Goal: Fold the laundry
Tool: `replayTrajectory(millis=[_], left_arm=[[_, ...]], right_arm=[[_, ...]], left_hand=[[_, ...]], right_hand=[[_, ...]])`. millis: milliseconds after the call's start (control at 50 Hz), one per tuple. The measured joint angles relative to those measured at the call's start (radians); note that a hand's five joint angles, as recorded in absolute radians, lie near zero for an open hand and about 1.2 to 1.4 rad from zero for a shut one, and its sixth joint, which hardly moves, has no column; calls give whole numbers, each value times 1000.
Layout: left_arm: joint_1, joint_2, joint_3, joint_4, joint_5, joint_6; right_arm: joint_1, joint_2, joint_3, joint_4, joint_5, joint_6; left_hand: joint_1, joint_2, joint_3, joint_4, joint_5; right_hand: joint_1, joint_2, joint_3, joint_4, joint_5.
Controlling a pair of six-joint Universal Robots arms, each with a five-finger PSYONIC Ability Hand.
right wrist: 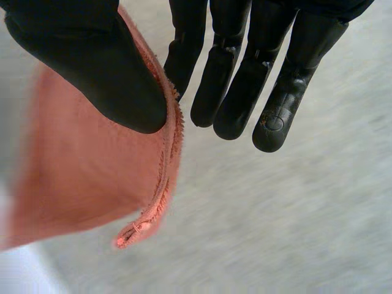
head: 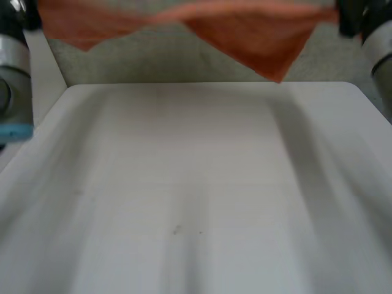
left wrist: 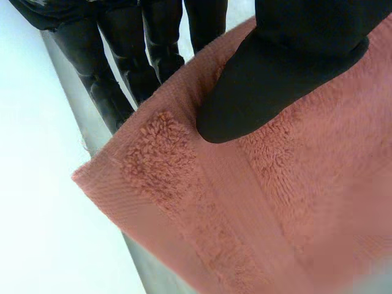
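- I have the towel (head: 257, 37) up in the air, strung between the two hands above the far edge of the table (head: 184, 184). No part of it rests on the table that I can see.
- My left hand (left wrist: 275, 79) pinches the towel just in from one corner. The thumb presses on the hemmed band and the fingers (left wrist: 122, 73) run straight behind the cloth.
- My right hand (right wrist: 92, 67) holds the other end. The thumb clamps the towel's edge against the nearest finger, while the other fingers (right wrist: 245, 79) stand straight and free beside it.
- In the head view the top edge looks twisted, and a pointed flap hangs down lower on my right side than on my left.
- I judge this to be the spreading step: the towel is lifted and stretched out, with no fold made yet.
- Next I would take out the twist, level both hands, and bring the towel towards me and down, so that it lands flat on the table.
- The right-hand pinch looks shallow, so I would go gently on the tension.
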Motion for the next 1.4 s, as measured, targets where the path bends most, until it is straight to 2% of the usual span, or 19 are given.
replayTrajectory(millis=[120,180,300,420,560,660,760,820,880,940,1020,1220,1400], left_arm=[[3,-46,-96,-74,3,-54],[3,-107,-187,-78,6,-77],[1,-199,-287,-73,6,-79],[3,-209,-372,-88,4,-56],[38,-53,-520,-173,-5,3],[78,98,-618,-285,-5,47],[135,295,-688,-562,7,141],[155,353,-695,-690,23,180],[165,372,-691,-744,42,198],[169,361,-672,-740,65,206],[157,283,-619,-660,75,203],[67,-48,-342,-399,66,199],[21,-290,-118,-268,30,207]], right_arm=[[-2,31,123,40,-57,-2],[-3,105,211,52,-90,-4],[-3,207,297,82,-98,-12],[-20,226,354,151,-94,-21],[-81,120,419,336,-98,-76],[-139,-6,465,534,-102,-187],[-206,-159,517,812,-107,-408],[-226,-199,527,885,-111,-484],[-244,-223,527,918,-119,-549],[-249,-204,514,882,-124,-572],[-245,-123,472,788,-122,-565],[-175,167,289,493,-109,-484],[-124,326,206,197,-108,-479]], left_hand=[[0,0,0,0,0],[0,0,0,0,0],[0,0,0,0,0],[0,0,0,0,0],[0,0,0,0,0],[0,0,0,0,0],[2,0,0,0,0],[2,0,0,0,0],[2,0,0,0,0],[2,0,0,0,0],[3,0,0,0,0],[3,0,0,0,0],[4,0,0,0,0]], right_hand=[[0,0,0,0,0],[0,0,0,0,0],[0,0,0,0,0],[0,0,0,0,0],[0,0,0,0,0],[0,0,0,0,0],[0,0,0,0,0],[0,0,0,0,0],[0,0,0,0,0],[0,0,0,0,0],[0,0,0,0,0],[0,0,0,0,0],[0,0,0,0,2]])
